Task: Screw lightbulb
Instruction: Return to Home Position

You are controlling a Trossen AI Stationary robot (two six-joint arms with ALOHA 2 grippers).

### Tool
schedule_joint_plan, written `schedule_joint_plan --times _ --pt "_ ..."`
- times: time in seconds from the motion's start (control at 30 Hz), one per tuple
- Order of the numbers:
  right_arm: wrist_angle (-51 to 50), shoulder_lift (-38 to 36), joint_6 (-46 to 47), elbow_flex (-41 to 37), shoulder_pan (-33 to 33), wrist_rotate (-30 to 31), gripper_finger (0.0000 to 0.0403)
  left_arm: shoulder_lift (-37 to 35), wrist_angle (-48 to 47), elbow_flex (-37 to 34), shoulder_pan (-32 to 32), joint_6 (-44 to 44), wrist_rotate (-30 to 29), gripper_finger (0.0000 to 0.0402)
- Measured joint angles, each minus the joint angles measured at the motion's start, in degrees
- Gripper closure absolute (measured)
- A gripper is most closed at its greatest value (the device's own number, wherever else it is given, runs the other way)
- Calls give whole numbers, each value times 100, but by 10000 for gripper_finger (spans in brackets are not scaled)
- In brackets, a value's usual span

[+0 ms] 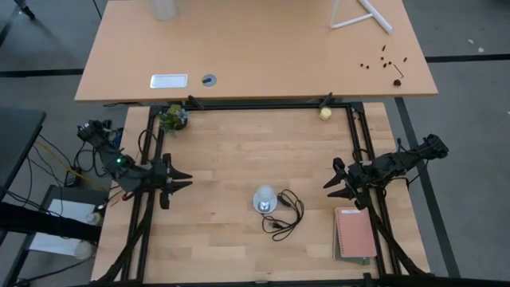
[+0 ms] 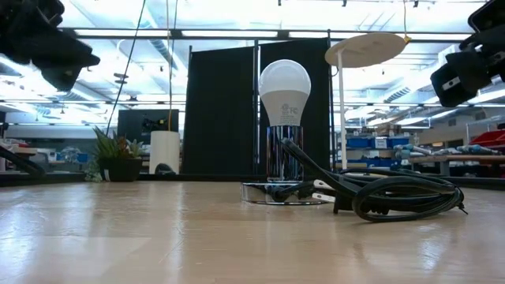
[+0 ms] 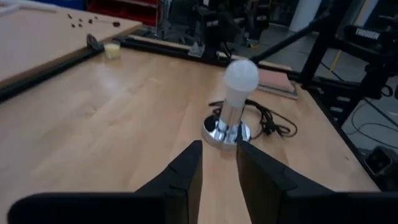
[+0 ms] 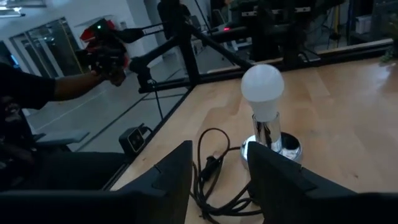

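Note:
The white lightbulb [image 2: 285,88] stands upright with its screw base in the silvery socket post [image 2: 284,150], which rises from the round socket disc [image 1: 264,201] at the table's middle. It also shows in the left wrist view [image 3: 240,78] and the right wrist view [image 4: 262,86]. The black cord [image 1: 285,215] lies coiled to the right of the disc. My left gripper [image 1: 185,179] is open and empty, left of the bulb. My right gripper [image 1: 329,180] is open and empty, right of the bulb.
A small potted plant [image 1: 172,118] stands at the far left corner and a small yellowish ball [image 1: 325,114] at the far right. Notebooks [image 1: 355,234] lie at the near right. A black frame [image 1: 263,104] borders the table.

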Motion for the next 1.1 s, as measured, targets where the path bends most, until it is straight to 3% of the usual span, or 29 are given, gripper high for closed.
schedule_joint_plan --times 0.27,0.4,0.67,1.1 --pt "-10 0 -64 0 0 -56 250 -12 400 -382 0 -71 179 323" --pt "113 0 -22 -2 0 -425 250 -116 769 -544 0 210 423 336" --pt "1071 -1 -21 -4 0 -1202 250 -642 1820 -985 0 973 1561 377" --pt "1037 -4 556 -4 -2 -1016 255 -946 2179 -1179 0 1161 2919 393"
